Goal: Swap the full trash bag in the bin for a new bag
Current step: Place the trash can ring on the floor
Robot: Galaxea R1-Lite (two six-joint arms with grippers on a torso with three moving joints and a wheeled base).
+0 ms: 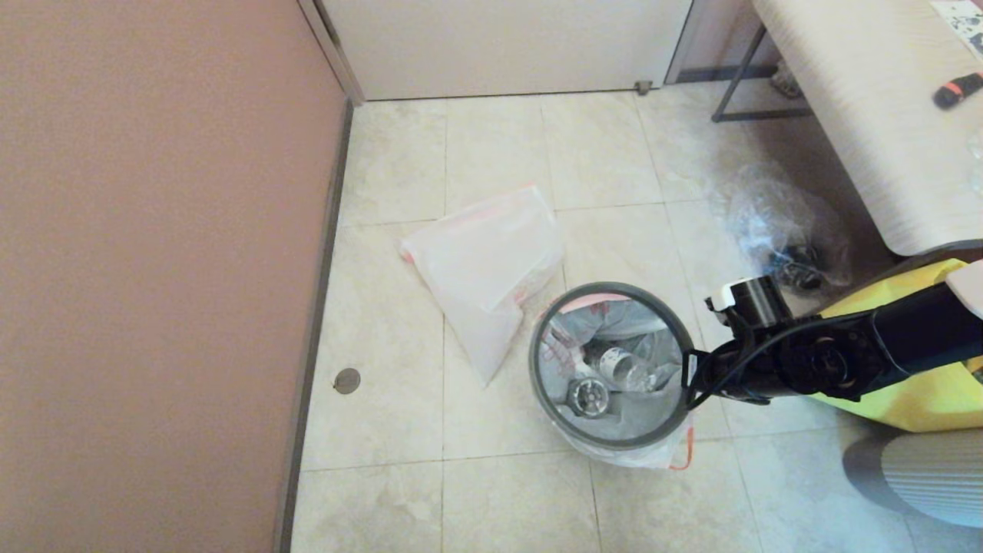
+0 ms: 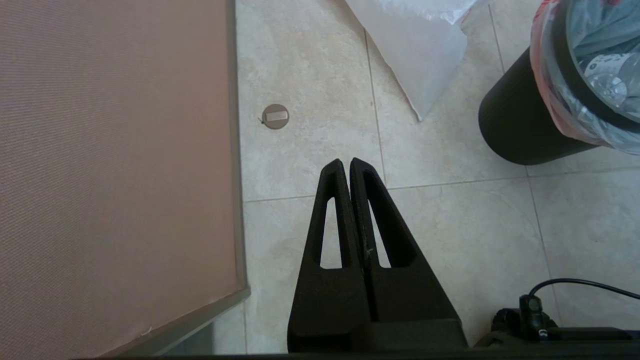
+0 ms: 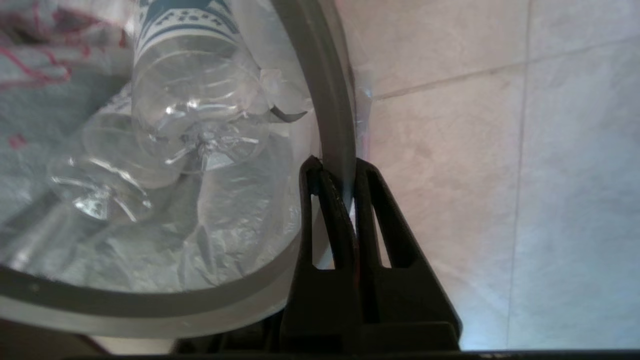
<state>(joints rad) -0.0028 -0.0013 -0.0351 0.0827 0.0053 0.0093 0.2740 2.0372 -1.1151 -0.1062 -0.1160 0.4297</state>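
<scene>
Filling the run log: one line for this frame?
right gripper: shut on rim ring | left gripper: shut, idle over floor | full trash bag: in bin | new bag: on floor

Bottle-filled full trash bag [image 1: 614,369] lining ringed black bin [image 2: 520,125], limp new bag [image 1: 484,269] flat beside

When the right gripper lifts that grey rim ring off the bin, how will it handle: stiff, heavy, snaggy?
The rim ring probably stays stiff: it keeps a clean round hoop. Likely light, being a thin band. The right gripper pinches it at one spot, so it may hang tilted, and the full trash bag folded under it could drag along.
</scene>
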